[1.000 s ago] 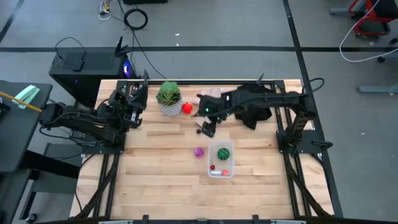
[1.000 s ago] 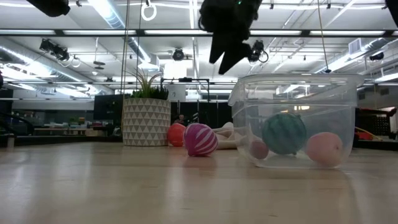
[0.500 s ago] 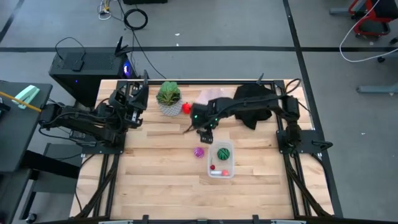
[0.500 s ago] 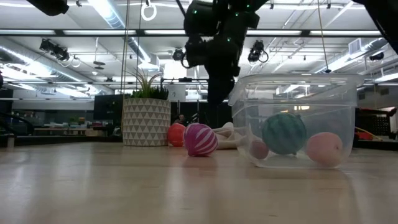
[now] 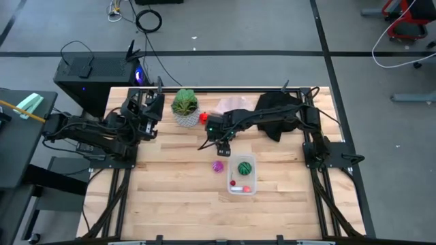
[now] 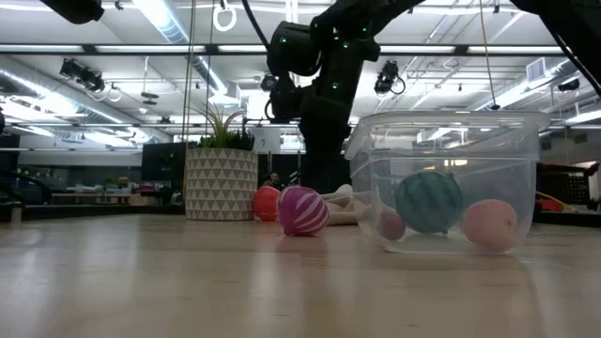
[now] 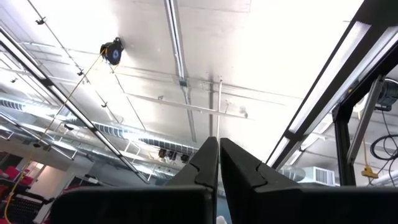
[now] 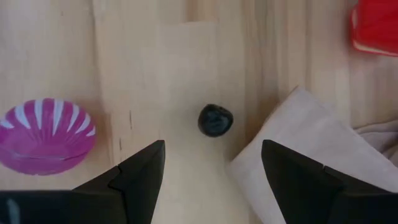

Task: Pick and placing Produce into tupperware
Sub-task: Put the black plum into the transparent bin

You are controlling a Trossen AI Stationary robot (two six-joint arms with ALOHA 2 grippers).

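The right claw (image 8: 211, 168) hung spread-fingered over a tiny dark piece of produce (image 8: 216, 120) on the worktop (image 5: 170, 177) — beside the beige cloth (image 8: 298, 143). A finger could snag that cloth; the tupperware (image 5: 243, 175) sat near.

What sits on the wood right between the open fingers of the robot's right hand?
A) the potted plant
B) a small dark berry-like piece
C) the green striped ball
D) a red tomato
B: in the right wrist view, a small dark piece lies on the table between the open fingers of the right gripper, with the purple striped toy off to one side.
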